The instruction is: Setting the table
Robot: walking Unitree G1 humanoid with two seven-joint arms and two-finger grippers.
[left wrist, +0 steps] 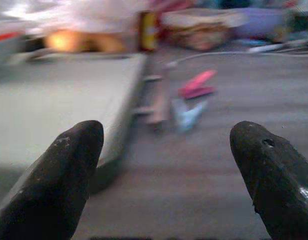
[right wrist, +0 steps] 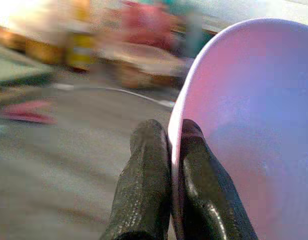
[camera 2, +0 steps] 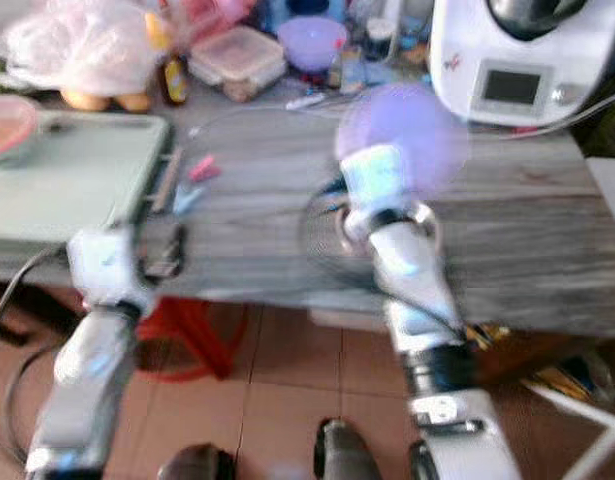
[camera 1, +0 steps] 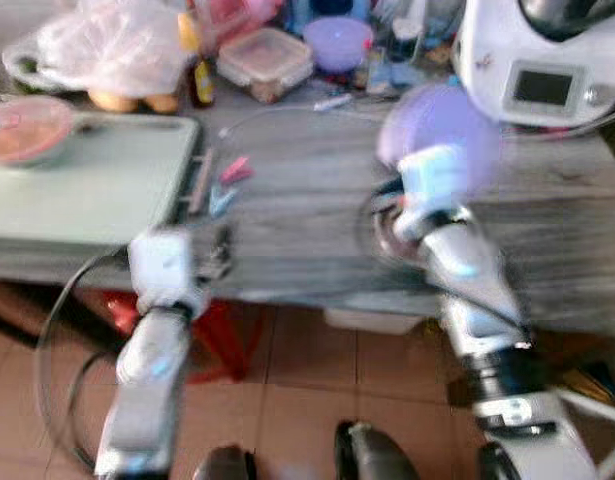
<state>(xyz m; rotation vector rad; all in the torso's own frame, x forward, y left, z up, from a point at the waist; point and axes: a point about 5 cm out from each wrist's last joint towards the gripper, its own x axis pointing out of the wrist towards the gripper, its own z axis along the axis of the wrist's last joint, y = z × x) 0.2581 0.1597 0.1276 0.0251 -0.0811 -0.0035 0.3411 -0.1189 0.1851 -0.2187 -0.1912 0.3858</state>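
Note:
A purple plastic bowl [camera 1: 442, 125] hangs over the grey wooden table [camera 1: 307, 230], blurred. My right gripper [right wrist: 170, 145] is shut on the purple bowl's rim [right wrist: 254, 125], one finger inside and one outside. My left gripper [left wrist: 166, 145] is open low over the table's near edge, next to a pale green cutting board [camera 1: 87, 180]. Pink and blue clips [left wrist: 194, 95] lie ahead of its fingers. A second purple bowl [camera 1: 337, 42] stands at the back of the table.
A white kitchen machine [camera 1: 542, 60] stands at the back right. A lidded food box [camera 1: 265, 60], a bottle [camera 1: 200, 70], a plastic bag [camera 1: 112, 45] and a pink bowl [camera 1: 27, 130] crowd the back left. A red stool [camera 1: 202, 335] sits under the table.

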